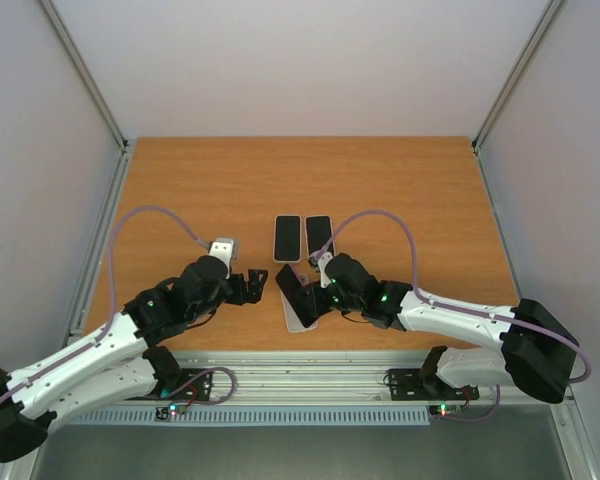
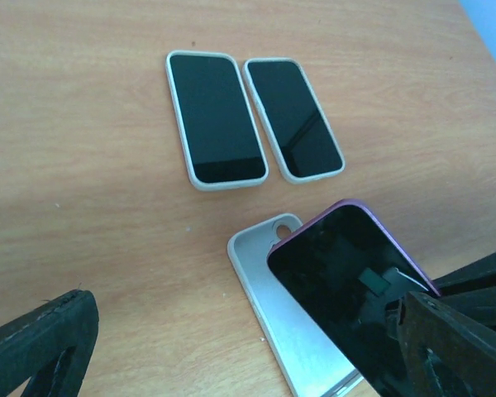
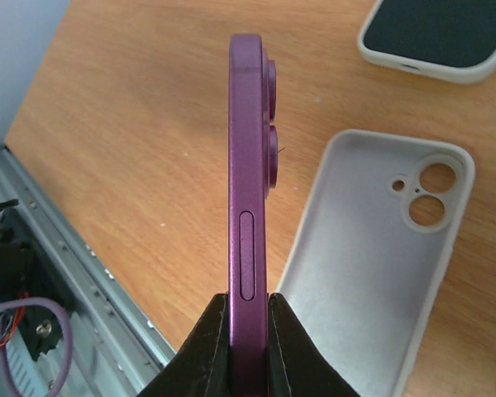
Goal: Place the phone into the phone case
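- My right gripper (image 3: pixel 248 331) was clamped on the purple phone (image 3: pixel 248 165). Its two black fingers pinched the phone's front and back faces at the bottom centre of the right wrist view.
- In that view the phone stood edge-on, its side button facing the camera. Its two camera bumps pointed to frame right, toward the empty case (image 3: pixel 372 273).
- The case lay flat on the wooden table (image 1: pixel 180 190), open side up. It was pale grey-white, with its camera cut-out at the far end.
- In the left wrist view the phone (image 2: pixel 347 281) sat tilted over the right part of the case (image 2: pixel 293 331), dark screen showing. Its upper corner covered part of the cut-out.
- I could not tell whether the phone's lower edge touched the case or hung just above it.
- My left gripper (image 1: pixel 258 283) was spread wide and held nothing. One finger showed in each lower corner of the left wrist view, and the table lay between them.
- In the top view the left gripper was just left of the phone and case and apart from both.
- Two other phones in light cases (image 2: pixel 215 116) (image 2: pixel 293 116) lay side by side, screens up, in the upper centre of the left wrist view. They were clear of both grippers.
- The tilted phone and the case sat near the table's bottom edge in the top view, at the middle of the frame.
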You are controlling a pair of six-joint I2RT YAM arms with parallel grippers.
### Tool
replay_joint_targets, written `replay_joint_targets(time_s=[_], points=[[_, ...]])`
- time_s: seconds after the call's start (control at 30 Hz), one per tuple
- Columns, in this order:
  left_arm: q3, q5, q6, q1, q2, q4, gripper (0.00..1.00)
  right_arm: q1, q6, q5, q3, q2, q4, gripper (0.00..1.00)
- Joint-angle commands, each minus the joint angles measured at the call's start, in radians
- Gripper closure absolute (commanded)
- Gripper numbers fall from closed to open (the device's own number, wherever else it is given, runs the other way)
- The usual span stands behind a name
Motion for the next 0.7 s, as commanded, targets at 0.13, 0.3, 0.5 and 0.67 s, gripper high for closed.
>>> replay_joint_targets(time_s=[0.13,0.3,0.5,0.67], points=[[-0.140,0.054,-0.189,0.003,0.088,0.258,0.01,0.025,0.199,0.169,-0.070,0.021,0.169,0.99],[-0.210,0.097,-0.248,0.002,0.123,0.364,0.01,0.025,0.242,0.204,-0.087,0.031,0.191,0.99],[-0.271,0.124,-0.265,0.003,0.153,0.443,0.01,0.041,0.282,0.194,-0.076,0.083,0.213,0.99],[-0.284,0.150,-0.266,0.004,0.224,0.507,0.01,0.044,0.318,0.221,-0.085,0.111,0.236,0.99]])
